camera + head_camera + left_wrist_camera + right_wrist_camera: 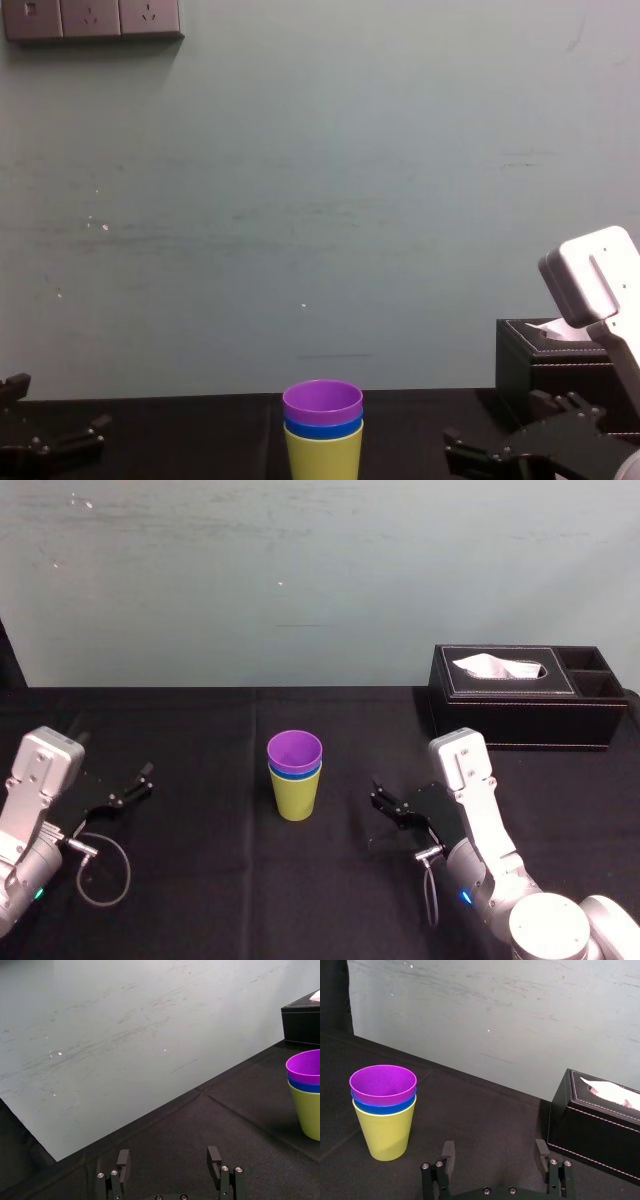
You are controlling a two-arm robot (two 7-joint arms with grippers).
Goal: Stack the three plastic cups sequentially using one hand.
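The three cups are nested in one stack near the middle of the table: the yellow-green cup (pixel 296 798) at the bottom, the blue cup (pixel 295 772) showing as a thin band inside it, and the purple cup (pixel 295 752) on top, rims stepped as far as I can tell. I'd call the stacking done.

My right tool (pixel 494 1150) sits at about 4 o'clock from the stack, near it but not touching, fingers apart and holding nothing. The left tool (pixel 168 1157) is parked at about 8 o'clock, farther off, also spread apart and empty.

The main risk now is my own arm. The stack is light, with a narrow foot, so I reckon a sideways swing of the right tool toward 9 o'clock would tip it over and undo the nesting. Pulling straight back seems safer.

A black tissue box (pixel 505 695) stands at 2 o'clock, well apart. The table (pixel 200 880) is covered in black cloth, backed by a scuffed pale grey-green wall (pixel 300 580) with sockets (pixel 90 18) high up.
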